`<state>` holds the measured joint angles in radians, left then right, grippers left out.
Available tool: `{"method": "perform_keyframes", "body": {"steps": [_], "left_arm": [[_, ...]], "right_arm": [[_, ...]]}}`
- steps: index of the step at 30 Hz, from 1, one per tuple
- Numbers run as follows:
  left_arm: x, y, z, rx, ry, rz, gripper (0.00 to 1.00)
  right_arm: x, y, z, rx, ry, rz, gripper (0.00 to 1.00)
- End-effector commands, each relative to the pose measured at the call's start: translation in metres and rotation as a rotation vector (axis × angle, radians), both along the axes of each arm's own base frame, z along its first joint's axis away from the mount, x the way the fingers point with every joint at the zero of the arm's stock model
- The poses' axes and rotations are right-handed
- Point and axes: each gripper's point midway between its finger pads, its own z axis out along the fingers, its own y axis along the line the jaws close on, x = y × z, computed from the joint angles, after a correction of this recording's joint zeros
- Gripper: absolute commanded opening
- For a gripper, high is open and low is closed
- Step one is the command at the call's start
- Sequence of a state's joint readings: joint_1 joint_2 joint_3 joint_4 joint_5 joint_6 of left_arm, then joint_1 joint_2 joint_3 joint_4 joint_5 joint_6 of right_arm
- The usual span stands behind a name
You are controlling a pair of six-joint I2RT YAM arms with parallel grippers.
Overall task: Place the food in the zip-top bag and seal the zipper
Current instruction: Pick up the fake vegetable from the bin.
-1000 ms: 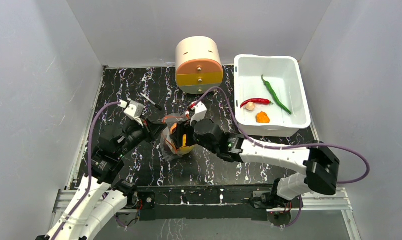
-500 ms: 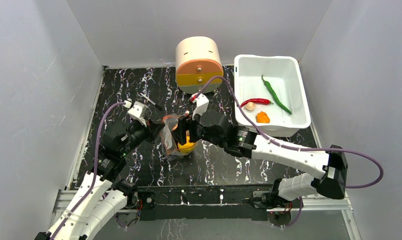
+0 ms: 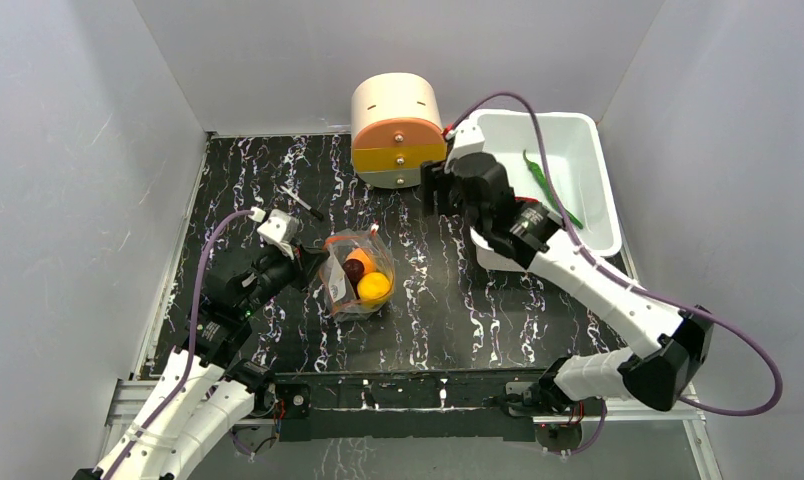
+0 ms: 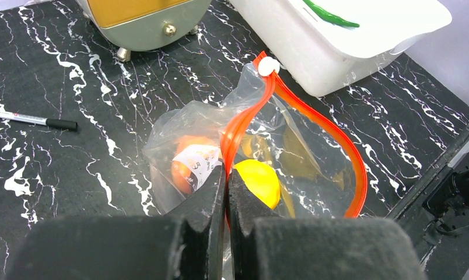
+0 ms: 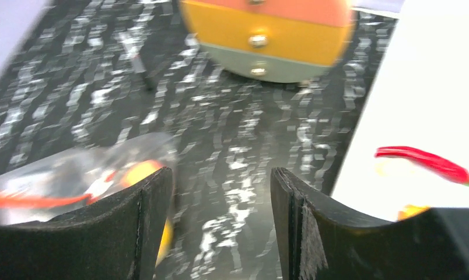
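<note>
Right claw (image 5: 219, 175) has swung away from the zip-top bag (image 3: 356, 280) and now hangs beside the left wall of the white tub (image 3: 578, 150), jaws wide apart, holding nothing. Table (image 3: 248, 180): black, marbled. Tub holds a green chili (image 3: 538, 172) and a red chili (image 5: 424, 158). Bag lies mid-table, mouth open. Left claw (image 4: 226, 175) is pinched tight on its zipper (image 4: 235, 131). Inside the bag: lemon (image 4: 256, 182), orange fruit (image 4: 188, 166), maroon piece (image 3: 353, 268). Pen (image 3: 300, 200) lies behind the bag, apart.
</note>
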<state>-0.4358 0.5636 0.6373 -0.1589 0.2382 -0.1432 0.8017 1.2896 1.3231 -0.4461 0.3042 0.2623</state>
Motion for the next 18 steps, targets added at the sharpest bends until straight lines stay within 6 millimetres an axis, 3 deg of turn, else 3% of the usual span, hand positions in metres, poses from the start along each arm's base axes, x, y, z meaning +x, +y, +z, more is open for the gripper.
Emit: {"method": "perform_keyframes", "body": {"steps": [1, 10, 15, 18], "left_arm": [[-0.005, -0.003, 0.005, 0.004, -0.024, -0.034, 0.0], [-0.01, -0.005, 0.013, -0.013, -0.054, -0.058, 0.0], [-0.012, -0.009, 0.013, -0.025, -0.051, -0.081, 0.0], [-0.012, -0.009, 0.014, -0.026, -0.054, -0.084, 0.0]], "right_arm": [[0.051, -0.059, 0.01, -0.151, -0.066, -0.192, 0.58], [0.133, -0.163, -0.009, -0.26, -0.062, -0.453, 0.48], [0.168, -0.214, -0.039, -0.323, 0.014, -0.542, 0.46], [0.188, -0.234, -0.061, -0.343, 0.057, -0.561, 0.45]]}}
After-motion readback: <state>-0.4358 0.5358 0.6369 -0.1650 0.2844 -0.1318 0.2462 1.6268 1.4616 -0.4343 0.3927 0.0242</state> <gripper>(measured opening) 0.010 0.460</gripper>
